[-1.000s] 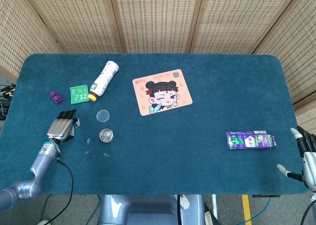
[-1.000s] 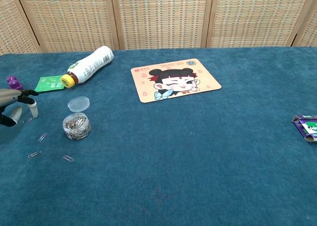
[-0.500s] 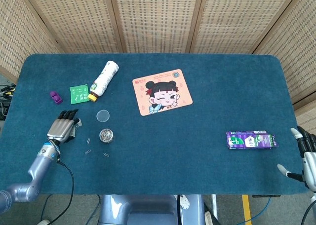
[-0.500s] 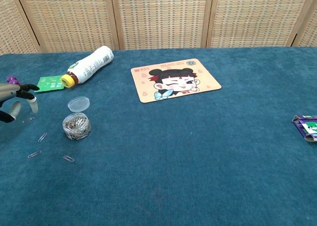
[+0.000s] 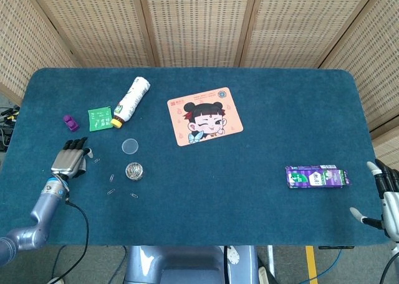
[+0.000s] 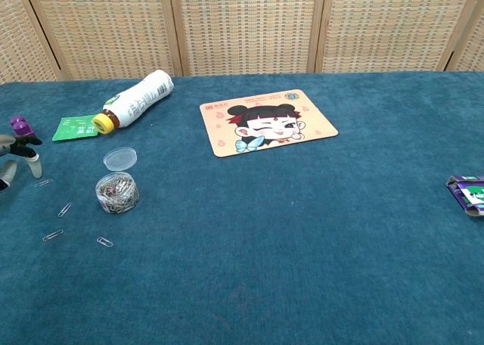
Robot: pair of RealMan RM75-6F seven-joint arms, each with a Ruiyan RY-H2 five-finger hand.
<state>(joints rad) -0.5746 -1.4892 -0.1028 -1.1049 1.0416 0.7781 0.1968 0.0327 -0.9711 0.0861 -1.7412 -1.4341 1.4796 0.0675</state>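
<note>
A: Where is the left hand (image 5: 70, 159)?

B: Low over the blue bench (image 5: 249, 190), near its 8 o'clock edge. Its fingers are bunched downward with nothing between them that I can see. A loose paper clip (image 6: 43, 182) lies just beside the fingertips. The chest view catches only the fingertips at its left border.

A: And around it?

B: At 3 o'clock from the hand stands a small clear tub of paper clips (image 5: 133, 170), its round lid (image 5: 129, 146) lying flat at the tub's 12 o'clock. More clips (image 5: 111, 179) are scattered between hand and tub. At the hand's 12 o'clock sits a purple toy car (image 5: 70, 122), and further toward 1 o'clock a green sachet (image 5: 98, 118) and a white bottle with a yellow cap (image 5: 129, 100) lying on its side.

A: Any writing readable?

B: Too small on the bottle, the sachet and the purple carton (image 5: 317, 176). The orange mat (image 5: 204, 116) shows a winking cartoon girl.

A: The right hand (image 5: 386, 197)?

B: At the bench's 4 o'clock corner, fingers spread, empty, near the carton.
</note>
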